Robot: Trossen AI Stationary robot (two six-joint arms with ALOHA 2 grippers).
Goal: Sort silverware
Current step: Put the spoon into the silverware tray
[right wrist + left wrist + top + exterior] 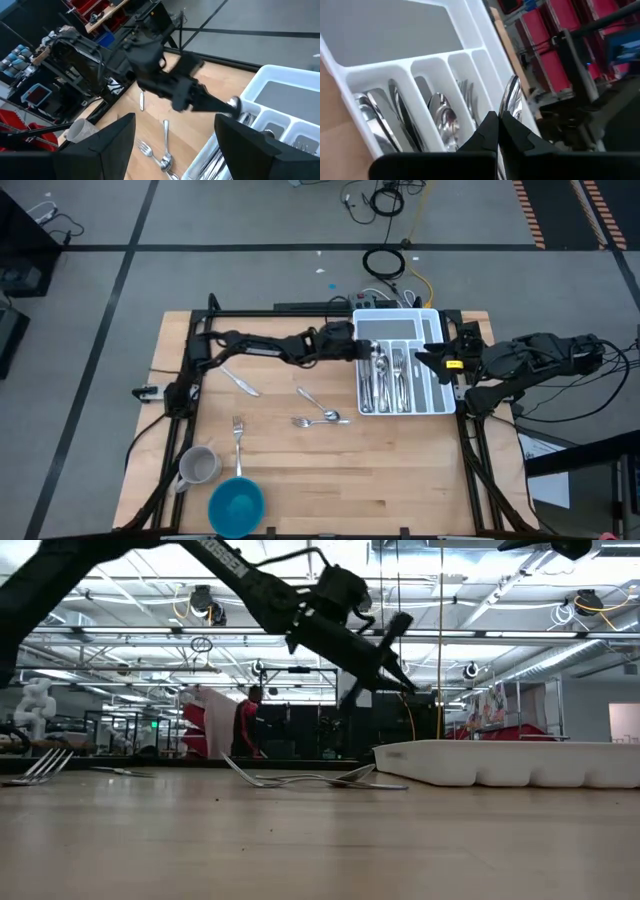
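My left gripper [372, 352] reaches from the table's left over the white organiser tray [440, 402] and is shut on a shiny spoon [512, 95]. It hangs above the tray's long compartments [427, 75], where several pieces of silverware [392, 375] lie flat. More silverware lies flat on the wooden table: a knife [240, 381], two forks and a spoon [322, 420]. My right gripper [432, 360] waits open and holds nothing, raised at the tray's right edge and facing the left arm [165, 80]. My left gripper pinches the spoon between its two shut fingers [487, 131]. Only the spoon's rounded shiny end [234, 104] shows beyond the fingertips, and the fingers hide the rest. The fingers come from the table's left, slanting down. The spoon is lifted clear above the tray.
A grey mug [198, 466] and a blue bowl [236, 505] stand near the table's front left. The tray's wide far compartment [395, 328] holds nothing. Bare wood lies between the loose silverware and the front edge.
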